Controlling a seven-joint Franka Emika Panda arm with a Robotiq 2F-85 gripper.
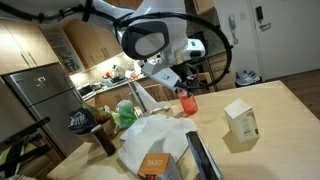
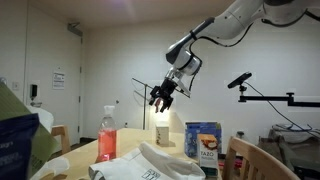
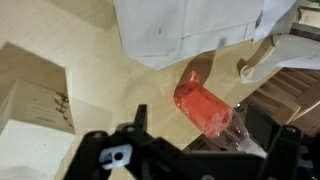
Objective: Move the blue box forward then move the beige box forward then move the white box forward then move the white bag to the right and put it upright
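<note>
Jaws apart, empty, high above the counter (image 1: 285,105). Probably poised for the blue box (image 2: 203,142) beside the white bag (image 2: 150,165).

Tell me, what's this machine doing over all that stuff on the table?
The robot's gripper hangs open and empty above the wooden table, touching nothing. Below it a white bag lies slumped, with a blue box, a beige box, a white box with an orange face, and a red bottle around it. Nothing is being handled yet.
</note>
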